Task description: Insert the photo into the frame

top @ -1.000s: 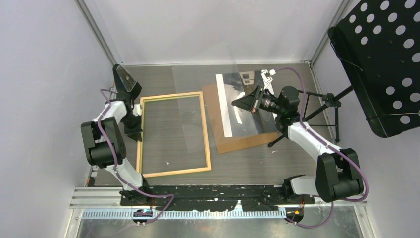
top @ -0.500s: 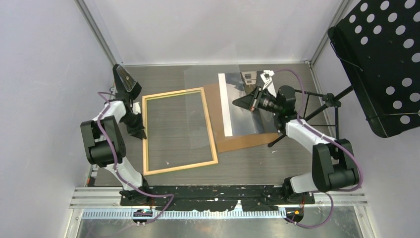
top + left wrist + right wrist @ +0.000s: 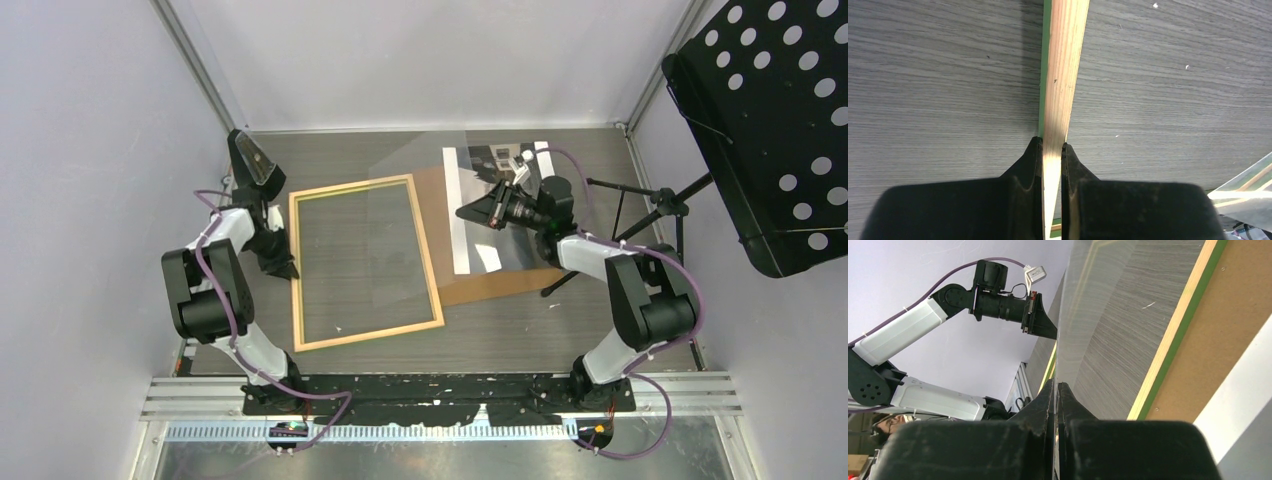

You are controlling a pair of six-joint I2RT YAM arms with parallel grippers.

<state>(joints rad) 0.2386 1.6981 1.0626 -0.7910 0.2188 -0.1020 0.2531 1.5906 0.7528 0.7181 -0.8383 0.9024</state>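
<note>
Nearest you, bare grey wood-grain table [image 3: 500,335] lies between the arm bases and the large, thin rectangular frame of light natural wood [image 3: 370,335]. The frame lies flat with its wooden back up and a green edge showing along its outer side.

The left claw [image 3: 1051,142] is closed on the frame's left rail, pinching it from both sides. This probably braces the frame so that it does not slide during loading.

Further in, the right claw [image 3: 1055,385] is shut on the edge of the clear transparent sheet [image 3: 410,165]. The sheet is held tilted, right side raised, over the frame's right half. You cannot tell whether it is going into the frame or coming off it.

To the right of the frame, the large glossy photo of a grey misty scene [image 3: 495,255] lies flat on the plain brown hardboard sheet [image 3: 480,292]. It is just beside the frame's right rail and not yet in the frame.

There is open table on the frame's near side and beyond its far rail up to the back wall. On the right, the black tripod stand [image 3: 660,205] stands close to the right arm, so sweep wide there with care.
</note>
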